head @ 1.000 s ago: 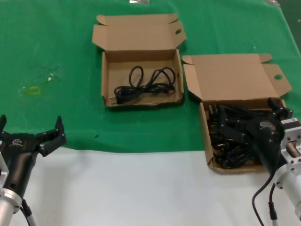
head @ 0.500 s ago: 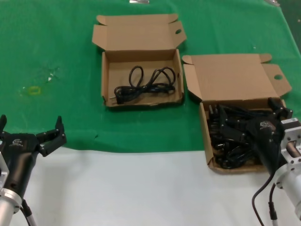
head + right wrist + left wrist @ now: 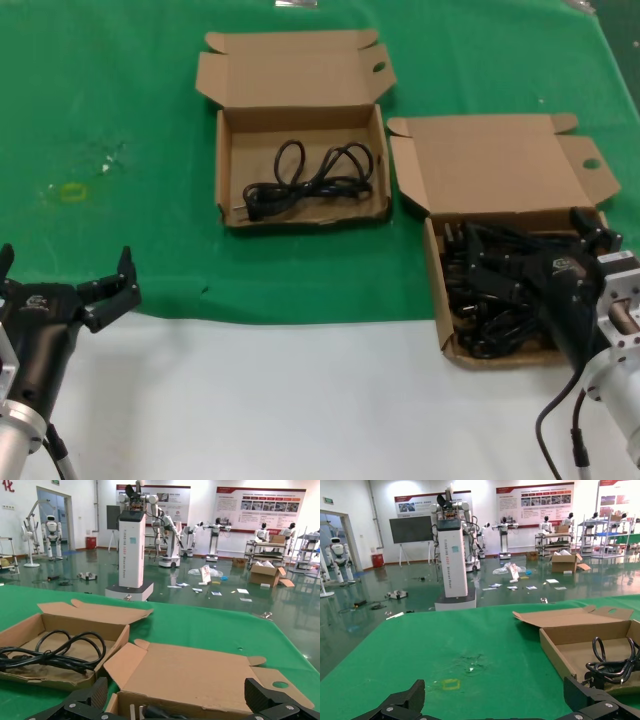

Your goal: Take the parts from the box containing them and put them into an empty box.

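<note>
The box containing the parts (image 3: 434, 262) lies open at the right, its lid (image 3: 495, 172) folded back. A tangle of black cords (image 3: 490, 300) fills it. My right gripper (image 3: 530, 250) hovers open just above that pile, gripping nothing; in the right wrist view my right gripper (image 3: 176, 690) frames the lid (image 3: 200, 672) and a plug (image 3: 150, 712). The second box (image 3: 228, 170), farther back, holds one coiled cord (image 3: 305, 185), also seen as a cord (image 3: 60, 652) from the right wrist. My left gripper (image 3: 65, 265) waits open at the near left, over the table edge.
Green cloth (image 3: 120, 100) covers the far half of the table and white surface (image 3: 300, 400) the near half. A small yellow mark (image 3: 72, 190) sits on the cloth at the left. The left wrist view shows my left gripper (image 3: 495, 695) and the second box (image 3: 560, 652).
</note>
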Controlling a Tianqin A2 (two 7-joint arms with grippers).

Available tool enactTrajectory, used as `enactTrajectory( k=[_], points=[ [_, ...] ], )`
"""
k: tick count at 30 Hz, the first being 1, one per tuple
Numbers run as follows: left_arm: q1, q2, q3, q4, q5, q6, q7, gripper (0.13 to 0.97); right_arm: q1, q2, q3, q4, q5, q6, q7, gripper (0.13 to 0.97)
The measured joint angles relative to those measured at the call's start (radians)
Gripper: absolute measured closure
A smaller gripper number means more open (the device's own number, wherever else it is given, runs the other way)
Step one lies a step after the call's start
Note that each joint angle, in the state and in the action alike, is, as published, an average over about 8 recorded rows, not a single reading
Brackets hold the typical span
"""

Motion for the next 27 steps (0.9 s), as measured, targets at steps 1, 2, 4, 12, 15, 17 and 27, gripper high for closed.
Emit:
enactTrajectory(
  k=[1, 2, 4, 12, 15, 17, 27],
  points=[
    [0.0, 0.0, 0.0, 0.0, 0.0, 0.0, 0.0, 0.132, 0.0, 0.0, 0.0, 0.0, 0.0, 0.0, 0.0, 0.129],
    [0.0, 0.0, 0.0, 0.0, 0.0, 0.0, 0.0, 0.132, 0.0, 0.0, 0.0, 0.0, 0.0, 0.0, 0.0, 0.129],
    [0.0, 0.0, 0.0, 0.0, 0.0, 0.0, 0.0, 0.132, 0.0, 0.0, 0.0, 0.0, 0.0, 0.0, 0.0, 0.129],
    [0.0, 0.0, 0.0, 0.0, 0.0, 0.0, 0.0, 0.132, 0.0, 0.0, 0.0, 0.0, 0.0, 0.0, 0.0, 0.129],
    [0.0, 0.0, 0.0, 0.0, 0.0, 0.0, 0.0, 0.132, 0.0, 0.0, 0.0, 0.0, 0.0, 0.0, 0.0, 0.129],
    [0.0, 0.0, 0.0, 0.0, 0.0, 0.0, 0.0, 0.132, 0.0, 0.0, 0.0, 0.0, 0.0, 0.0, 0.0, 0.129],
    [0.0, 0.0, 0.0, 0.0, 0.0, 0.0, 0.0, 0.132, 0.0, 0.0, 0.0, 0.0, 0.0, 0.0, 0.0, 0.129]
  ],
)
